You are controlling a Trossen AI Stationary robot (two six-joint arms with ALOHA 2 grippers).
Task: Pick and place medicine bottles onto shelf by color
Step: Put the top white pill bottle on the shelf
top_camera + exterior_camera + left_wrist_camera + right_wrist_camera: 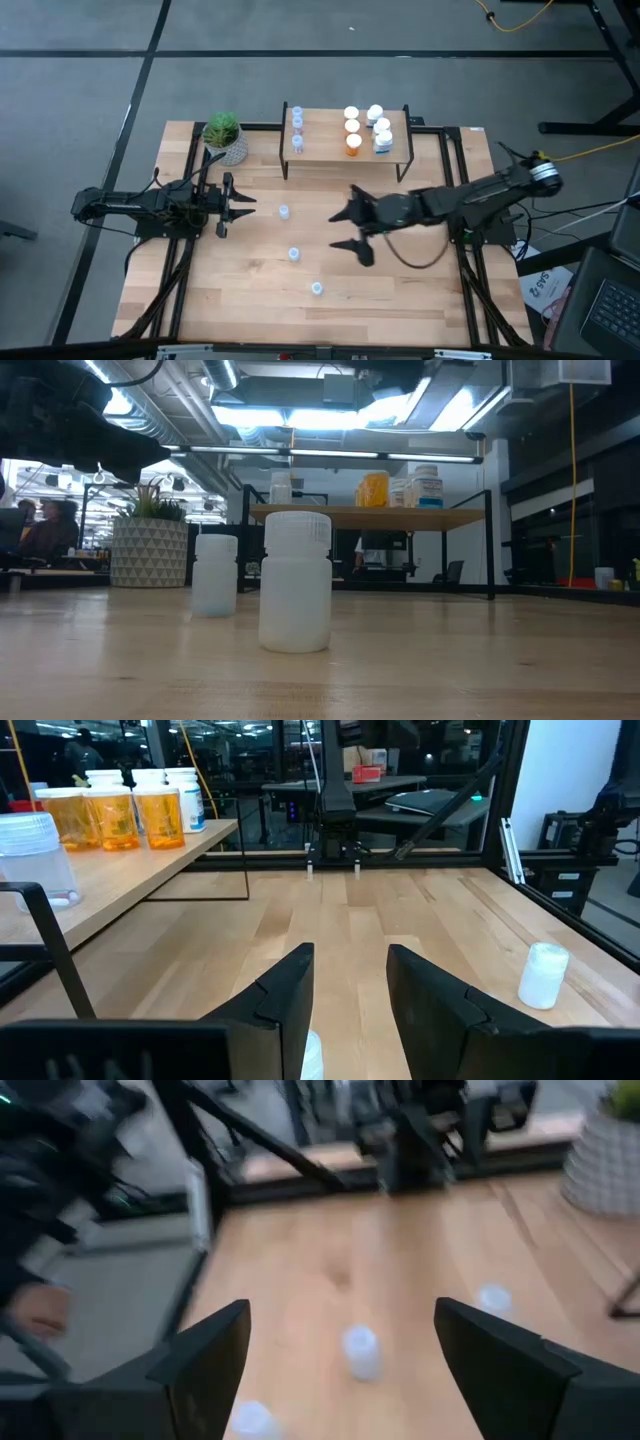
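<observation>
The shelf [345, 140] stands at the table's far side and carries pale blue bottles [297, 122] on its left, orange ones [352, 128] in the middle and white ones [380, 128] on its right. Three pale bottles stand upright on the table: one [284, 212] just beyond my left gripper's tips, one [294, 254] mid-table and one [317, 288] nearer the front. My left gripper [243, 206] is open and empty. My right gripper [345, 230] is open wide and empty, right of these bottles, which show ahead of it in its wrist view [360, 1352].
A green plant in a white pot [224, 138] stands left of the shelf. In the low view two pale bottles [295, 595] [214, 574] stand before the shelf [365, 515]. Bare wood lies along the table's front edge and right side.
</observation>
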